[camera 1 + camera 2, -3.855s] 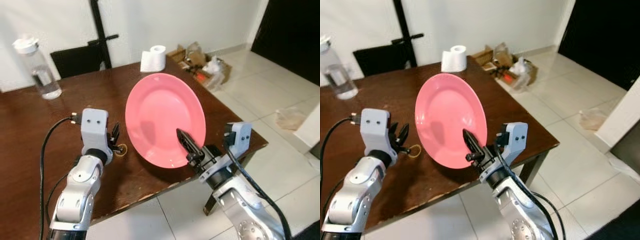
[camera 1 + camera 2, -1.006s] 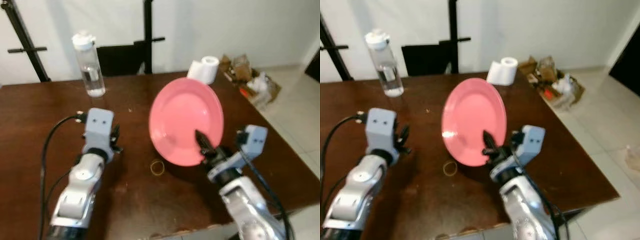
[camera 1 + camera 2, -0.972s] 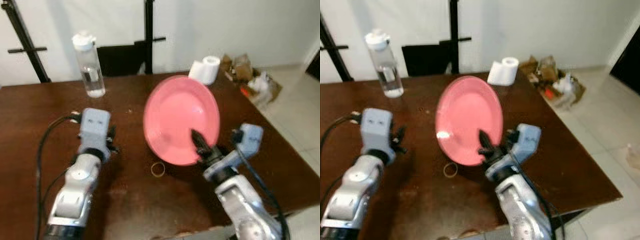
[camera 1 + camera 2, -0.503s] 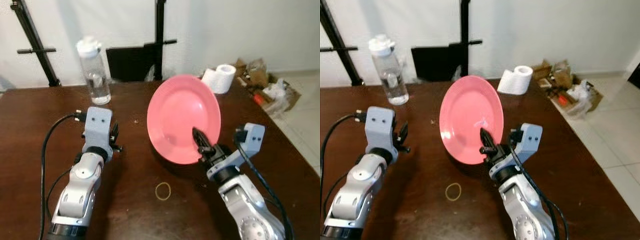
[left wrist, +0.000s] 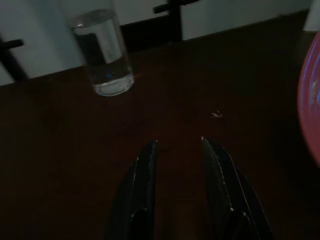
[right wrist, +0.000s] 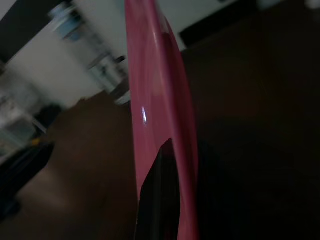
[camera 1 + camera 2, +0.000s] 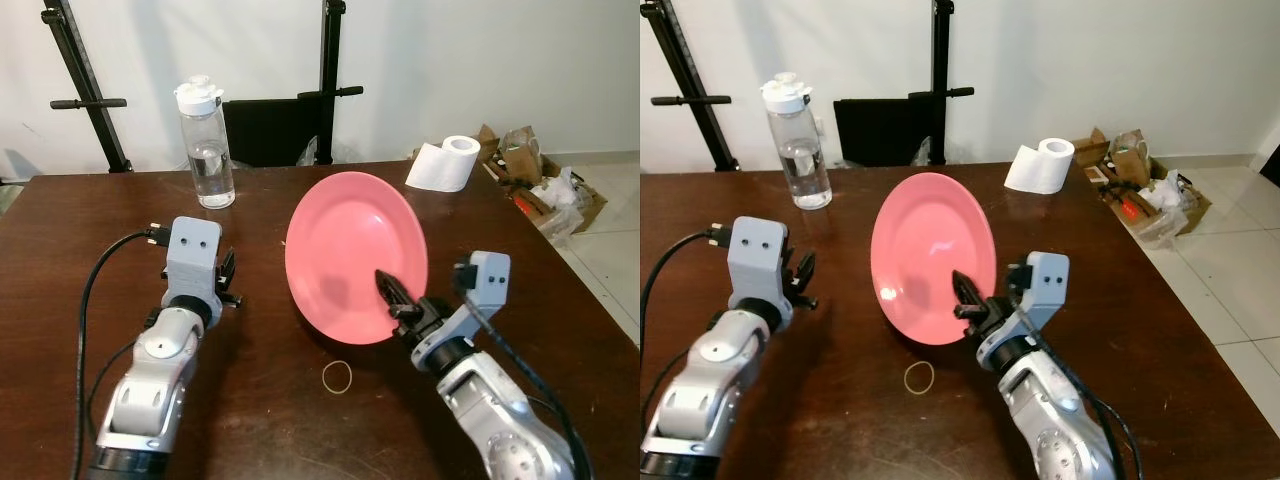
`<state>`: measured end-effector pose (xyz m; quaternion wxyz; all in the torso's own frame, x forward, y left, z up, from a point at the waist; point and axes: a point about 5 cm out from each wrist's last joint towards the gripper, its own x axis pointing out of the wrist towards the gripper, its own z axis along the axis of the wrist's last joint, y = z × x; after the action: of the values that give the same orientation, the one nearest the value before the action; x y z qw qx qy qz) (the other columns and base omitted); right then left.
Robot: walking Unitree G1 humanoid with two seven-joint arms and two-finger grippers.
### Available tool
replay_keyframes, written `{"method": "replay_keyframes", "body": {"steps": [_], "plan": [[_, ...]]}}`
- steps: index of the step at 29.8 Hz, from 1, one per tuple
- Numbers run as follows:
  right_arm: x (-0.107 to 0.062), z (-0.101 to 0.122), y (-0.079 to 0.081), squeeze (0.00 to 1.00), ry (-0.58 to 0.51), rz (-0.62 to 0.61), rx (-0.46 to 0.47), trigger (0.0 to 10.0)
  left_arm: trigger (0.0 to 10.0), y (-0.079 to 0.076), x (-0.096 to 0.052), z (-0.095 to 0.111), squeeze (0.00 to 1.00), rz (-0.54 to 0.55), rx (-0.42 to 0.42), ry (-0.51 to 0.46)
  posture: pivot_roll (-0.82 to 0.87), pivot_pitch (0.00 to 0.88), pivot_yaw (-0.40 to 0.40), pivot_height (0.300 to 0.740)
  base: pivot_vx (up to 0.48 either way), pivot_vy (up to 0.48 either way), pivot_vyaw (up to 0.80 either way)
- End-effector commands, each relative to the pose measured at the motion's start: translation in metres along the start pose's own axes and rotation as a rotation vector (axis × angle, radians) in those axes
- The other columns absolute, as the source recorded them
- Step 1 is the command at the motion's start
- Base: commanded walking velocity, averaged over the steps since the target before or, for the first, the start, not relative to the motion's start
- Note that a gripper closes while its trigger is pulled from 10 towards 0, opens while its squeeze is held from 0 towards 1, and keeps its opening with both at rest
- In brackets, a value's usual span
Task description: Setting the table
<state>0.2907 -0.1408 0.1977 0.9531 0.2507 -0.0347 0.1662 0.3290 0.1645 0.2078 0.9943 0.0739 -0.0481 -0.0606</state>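
Observation:
A pink plate [image 7: 355,255] stands tilted almost on edge above the middle of the dark wooden table [image 7: 60,230]. My right gripper [image 7: 397,299] is shut on the plate's lower rim, one black finger lying across its face. In the right wrist view the plate [image 6: 155,120] is seen edge-on with a finger [image 6: 157,200] against it. My left gripper [image 5: 177,150] hovers low over bare table to the left of the plate, open, nothing between its fingers.
A clear water bottle [image 7: 208,145] with a white cap stands at the table's far side. A paper roll [image 7: 442,165] lies at the far right corner. A rubber band [image 7: 337,376] lies on the table below the plate. Black stands and a chair back line the wall.
The camera has turned left, bringing more table into view. The plate stays gripped and has come slightly lower and nearer. The left arm has moved over the table at the same height.

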Motion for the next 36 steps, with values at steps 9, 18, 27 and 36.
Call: {"method": "replay_keyframes", "body": {"steps": [9, 18, 27, 36], "plan": [[0.008, 0.016, -0.051, 0.00, -0.075, -0.181, 0.430, 10.0, 10.0, 0.028, -0.014, 0.025, 0.00, -0.349, 0.061, -0.032, 0.07, 0.132, 0.094, 0.740, 0.000, 0.000, 0.00], [0.030, -0.017, -0.058, 0.68, 0.103, -0.238, 0.554, 10.0, 10.0, 0.042, -0.032, 0.066, 0.00, -0.542, 0.053, -0.139, 0.11, 0.148, 0.091, 0.740, 0.000, 0.000, 0.00], [0.033, -0.005, -0.063, 1.00, 0.096, -0.275, 0.476, 10.0, 10.0, 0.039, -0.038, 0.064, 0.00, -0.563, 0.028, -0.131, 0.11, 0.149, 0.089, 0.740, 0.000, 0.000, 0.00], [0.010, 0.004, -0.073, 0.00, 0.262, -0.326, -0.192, 10.0, 10.0, 0.030, -0.036, 0.063, 0.00, -0.582, 0.002, -0.128, 0.08, 0.153, 0.085, 0.740, 0.000, 0.000, 0.00]]}}
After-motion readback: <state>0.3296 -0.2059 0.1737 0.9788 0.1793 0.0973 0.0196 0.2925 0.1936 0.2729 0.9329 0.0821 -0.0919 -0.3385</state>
